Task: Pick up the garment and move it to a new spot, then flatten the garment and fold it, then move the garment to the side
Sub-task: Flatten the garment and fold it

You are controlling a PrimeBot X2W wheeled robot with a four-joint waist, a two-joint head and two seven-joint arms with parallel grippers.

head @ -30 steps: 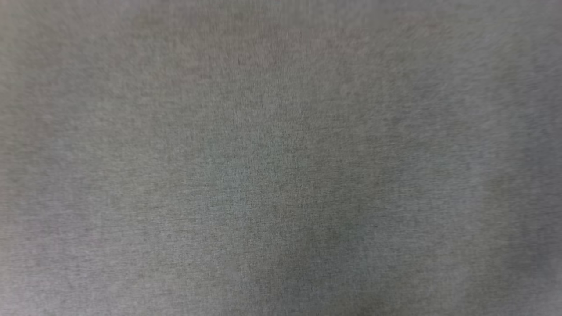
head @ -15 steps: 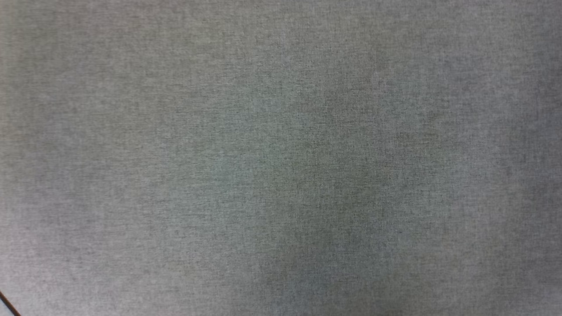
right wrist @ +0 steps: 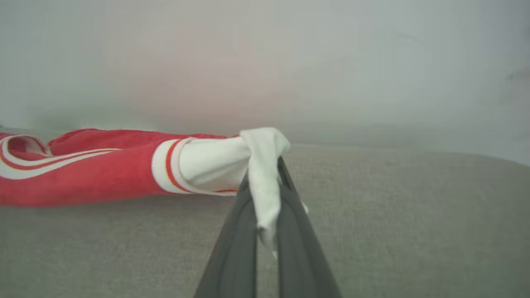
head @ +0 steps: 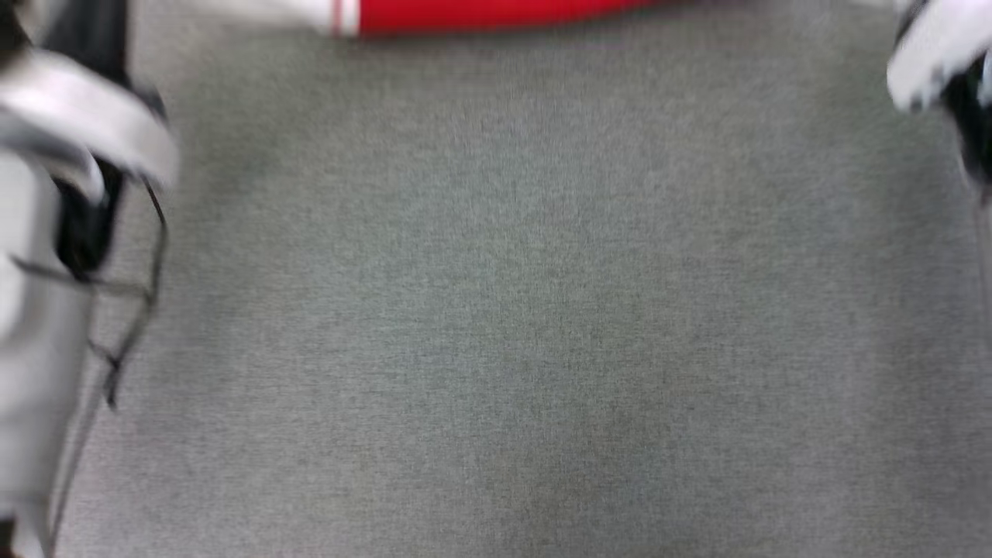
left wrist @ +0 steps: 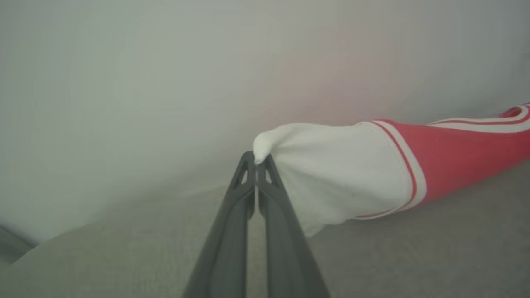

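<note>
While the garment (left wrist: pixel 455 153), soft red knit with white sleeves and striped ribbed trim, stretches low over the grey woven surface (head: pixel 496 310), the left end effector (left wrist: pixel 256 160) pinches one bunched white sleeve tip and the right end effector (right wrist: pixel 266 171) clamps the other sleeve between its dark tapered fingers.

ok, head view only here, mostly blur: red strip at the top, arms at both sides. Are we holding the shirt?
Observer: yes, left gripper is shut on the shirt, at a white sleeve tip.
Operator: right one?
Observer: right gripper is shut on the other white sleeve; cloth hangs down between its fingers.
Operator: body lifted?
Observer: yes, the red middle is held above the grey surface.
</note>
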